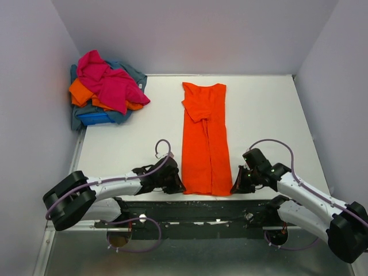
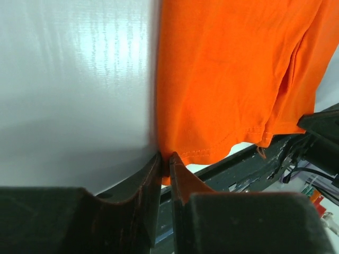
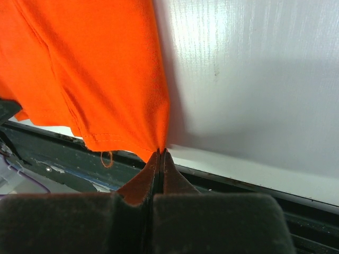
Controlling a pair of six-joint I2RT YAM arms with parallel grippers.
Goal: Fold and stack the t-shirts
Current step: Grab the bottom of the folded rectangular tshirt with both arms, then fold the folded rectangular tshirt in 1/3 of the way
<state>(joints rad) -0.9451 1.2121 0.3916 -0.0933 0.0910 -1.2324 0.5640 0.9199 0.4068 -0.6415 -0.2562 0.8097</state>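
orange t-shirt point(image 1: 206, 144) lies as a long strip mid-table, both grippers at its near hem

right gripper point(image 3: 161, 153) has its fingers pressed together, pinching the hem's right corner; left gripper point(image 2: 164, 157) sits at the left corner, fingers a slit apart, and i cannot tell if it grips. the pile of t-shirts point(image 1: 106, 89) sits well apart, at the far-left corner of the table point(image 1: 132, 144).

A white bench point(image 1: 144, 144) fills the middle of the top view. Plain pale grey-lilac walls box it in: the left wall point(image 1: 29, 86), the back wall point(image 1: 190, 34) across the top, and the right wall point(image 1: 339, 86). A black rail point(image 1: 190, 210) runs along the bench's lower edge, with a dull metal sheet point(image 1: 75, 256) below it at lower left. In both wrist views, soft glare streaks the bench.
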